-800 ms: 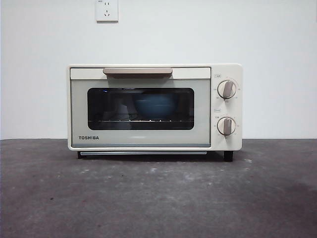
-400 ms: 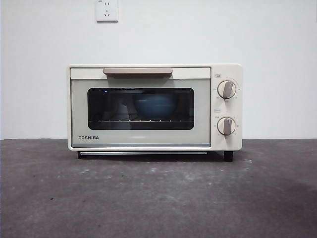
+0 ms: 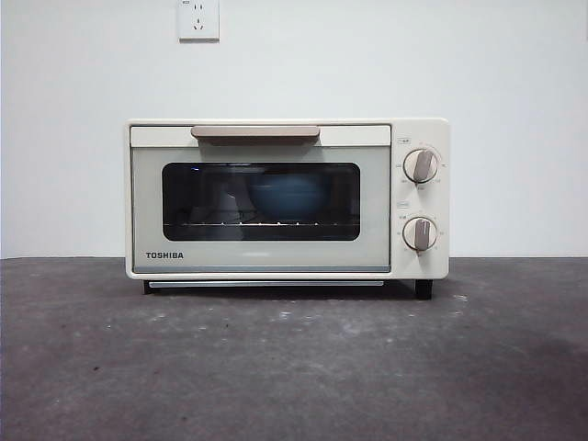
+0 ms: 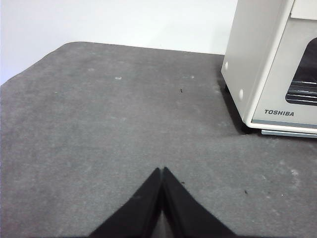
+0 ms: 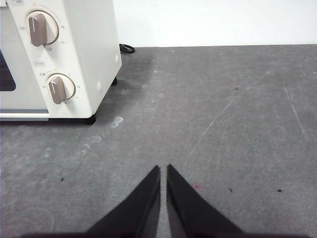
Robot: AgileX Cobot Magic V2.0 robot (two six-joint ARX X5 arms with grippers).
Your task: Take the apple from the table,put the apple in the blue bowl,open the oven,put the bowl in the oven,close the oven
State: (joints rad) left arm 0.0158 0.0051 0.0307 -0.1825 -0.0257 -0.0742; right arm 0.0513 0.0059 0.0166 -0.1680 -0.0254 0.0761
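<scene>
The cream-white oven [image 3: 287, 197] stands mid-table with its door closed. Through the dark window the blue bowl [image 3: 288, 196] shows on the rack inside. The apple is hidden from view. My left gripper [image 4: 162, 171] hovers shut over bare table [image 4: 99, 124], off the oven's [image 4: 270, 64] left side, holding nothing. Off the oven's [image 5: 59, 54] knob side, my right gripper [image 5: 163, 168] hangs over the table [image 5: 223, 109], its jaws almost touching and empty. Neither arm appears in the front view.
A wall socket [image 3: 198, 18] sits on the white wall above the oven. A black cable [image 5: 127, 48] lies behind the oven's right corner. The table's left edge [image 4: 29, 69] curves round near the left arm.
</scene>
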